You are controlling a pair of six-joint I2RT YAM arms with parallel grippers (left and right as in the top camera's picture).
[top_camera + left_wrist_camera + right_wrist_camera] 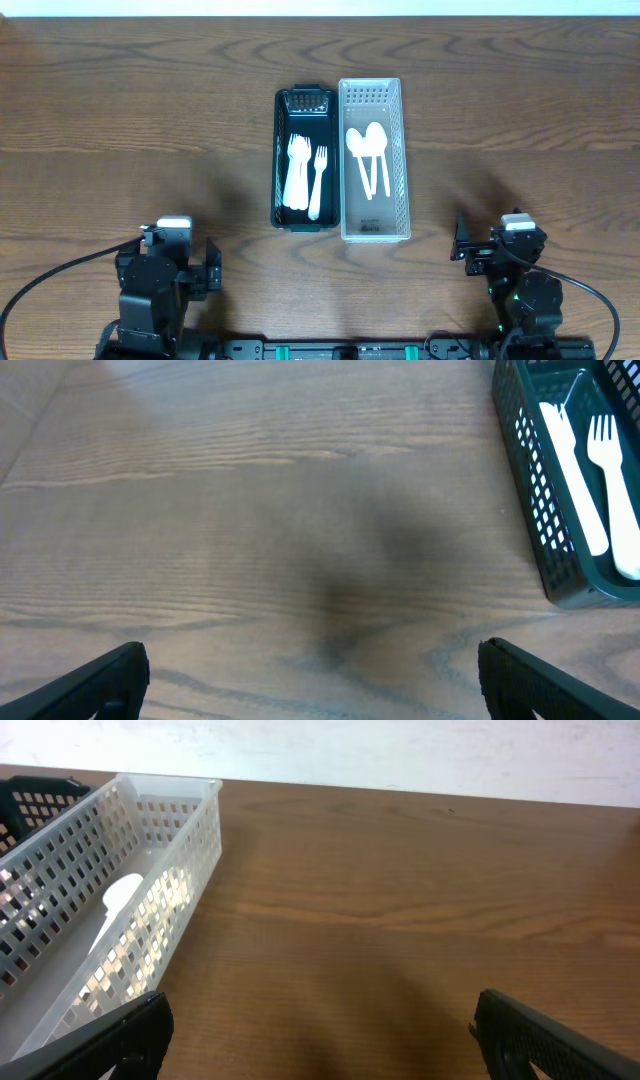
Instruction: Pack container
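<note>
Both baskets sit side by side, touching, mid-table. The dark basket [305, 101] on the left holds white forks [318, 180], and the pale basket [370, 95] on the right holds white spoons [368, 150]. The cutlery looks like thin, glossy plastic, judged light, stiff and slippery, so it is best pinched across the flat handle. The baskets are rigid perforated plastic, and their rims offer a grip. The wood-grain table [120, 120] is smooth. The left hand [315, 680] and right hand [320, 1030] are at the near edge, both released and empty.
</note>
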